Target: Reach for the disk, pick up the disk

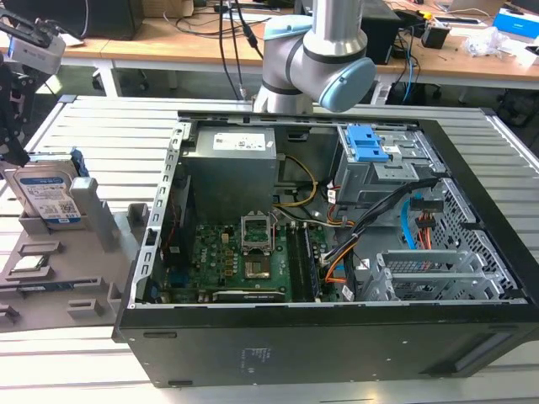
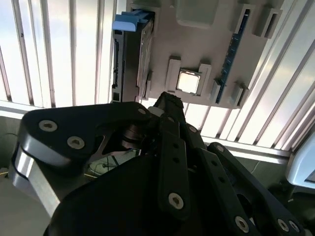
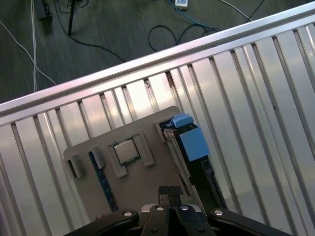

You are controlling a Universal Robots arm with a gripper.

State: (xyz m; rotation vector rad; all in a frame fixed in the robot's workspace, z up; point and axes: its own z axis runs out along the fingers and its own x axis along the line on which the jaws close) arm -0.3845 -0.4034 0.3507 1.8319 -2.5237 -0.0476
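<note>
The disk [image 1: 46, 195] stands upright in a slot of a grey holder tray [image 1: 50, 282] at the exterior view's left, its white-and-blue label facing the camera. In both wrist views it shows edge-on, dark with a blue rail on top [image 3: 193, 141] [image 2: 130, 54]. My gripper [image 1: 13, 153] hangs above the tray at the exterior view's left edge, apart from the disk. Its black fingers [image 3: 164, 194] are pressed together with nothing between them, over the tray beside the disk. One fingertip [image 2: 167, 102] shows in the second wrist view.
The tray [image 3: 142, 179] also holds a processor chip [image 3: 124, 151] and a memory stick [image 3: 103, 183]. An open computer case [image 1: 472, 252] with a grey power supply [image 1: 232, 164] and a blue latch [image 1: 368, 143] takes up the middle of the slatted metal table [image 1: 101, 143]. Desks stand behind.
</note>
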